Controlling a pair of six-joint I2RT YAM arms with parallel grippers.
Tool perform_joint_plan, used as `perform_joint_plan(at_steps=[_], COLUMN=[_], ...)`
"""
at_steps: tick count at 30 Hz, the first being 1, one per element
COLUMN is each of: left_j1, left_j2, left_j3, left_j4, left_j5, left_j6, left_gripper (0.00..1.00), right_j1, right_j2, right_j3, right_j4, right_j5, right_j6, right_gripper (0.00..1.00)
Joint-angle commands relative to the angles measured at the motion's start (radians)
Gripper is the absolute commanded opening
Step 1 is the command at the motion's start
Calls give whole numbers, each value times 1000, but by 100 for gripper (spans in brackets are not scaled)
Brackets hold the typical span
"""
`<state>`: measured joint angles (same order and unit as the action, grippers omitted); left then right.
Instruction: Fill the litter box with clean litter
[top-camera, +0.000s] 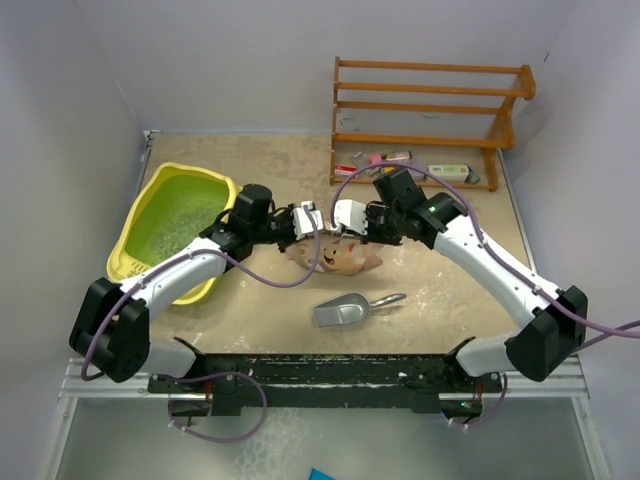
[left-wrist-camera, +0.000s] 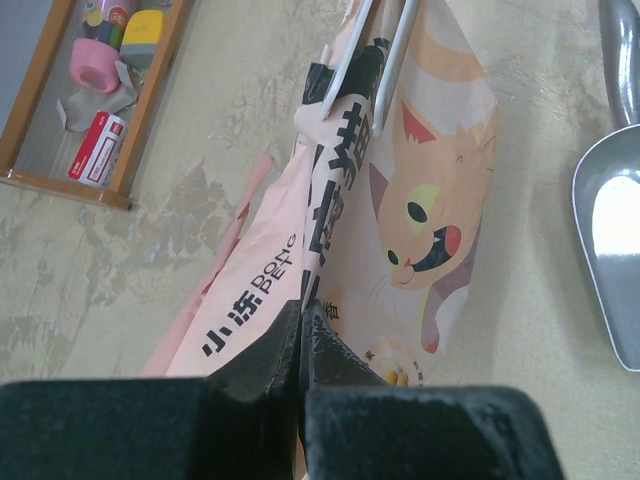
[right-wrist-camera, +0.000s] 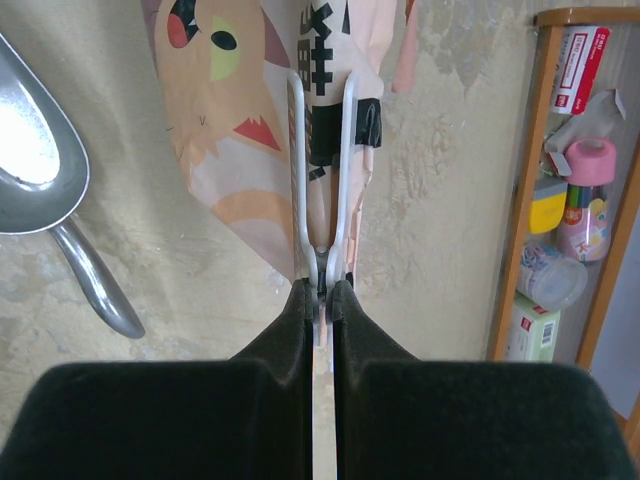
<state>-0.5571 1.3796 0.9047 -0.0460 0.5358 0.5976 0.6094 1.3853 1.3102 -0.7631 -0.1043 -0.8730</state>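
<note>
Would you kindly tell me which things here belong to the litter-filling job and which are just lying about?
In the job: litter box; clean litter in it; peach-pink cat-print bag; white clip on the bag; left gripper pinching the bag; right gripper pinching the clip.

Lying about: silver metal scoop, untouched; wooden rack; stationery on its bottom shelf.

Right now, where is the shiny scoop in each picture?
Top camera: scoop low in the middle, just below the cat bag.
Left wrist: scoop at the right edge, partly cut off.
Right wrist: scoop at the left edge, handle pointing down-right.
Shared landmark: the cat bag with its white clip.
</note>
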Motion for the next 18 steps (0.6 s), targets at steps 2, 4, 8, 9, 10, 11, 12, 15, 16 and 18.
perform_joint_plan(at_steps=[2, 4, 8, 9, 10, 11, 12, 15, 16, 18], left_j1=[-9, -9, -10, -10, -10, -10, -10, -10, -10, -10], left_j2=[-59, -59, -59, -60, -61, -62, -64, -65, -66, -65], left_j3=[11, 10, 13, 14, 13, 13, 13, 12, 13, 14], left_j4=[96, 99, 102, 103, 107, 109, 110, 114, 116, 122], left_j5=[42, 43, 51, 55, 59, 64, 67, 71, 72, 72], left_j6=[-13, -17, -22, -24, -28, -30, -30, -34, -36, -39], left_gripper=[0, 0, 0, 0, 0, 0, 0, 0, 0, 0], right_j1=[-3, -3, -3, -2, -1, -1, -1, 1, 0, 0], right_j2=[-8, -5, 9, 14, 17, 17, 16, 1, -1, 2], right_j3=[-23, -30, -30, -30, -34, -44, -54, -91, -101, -107], right_j4=[89, 105, 119, 128, 144, 164, 181, 235, 244, 243], right_j5=[-74, -89, -72, -75, -67, -63, -64, -93, -107, -134], right_j6=[-52, -62, -112, -114, -116, -117, -124, -127, -128, -124], right_gripper=[0, 0, 0, 0, 0, 0, 0, 0, 0, 0])
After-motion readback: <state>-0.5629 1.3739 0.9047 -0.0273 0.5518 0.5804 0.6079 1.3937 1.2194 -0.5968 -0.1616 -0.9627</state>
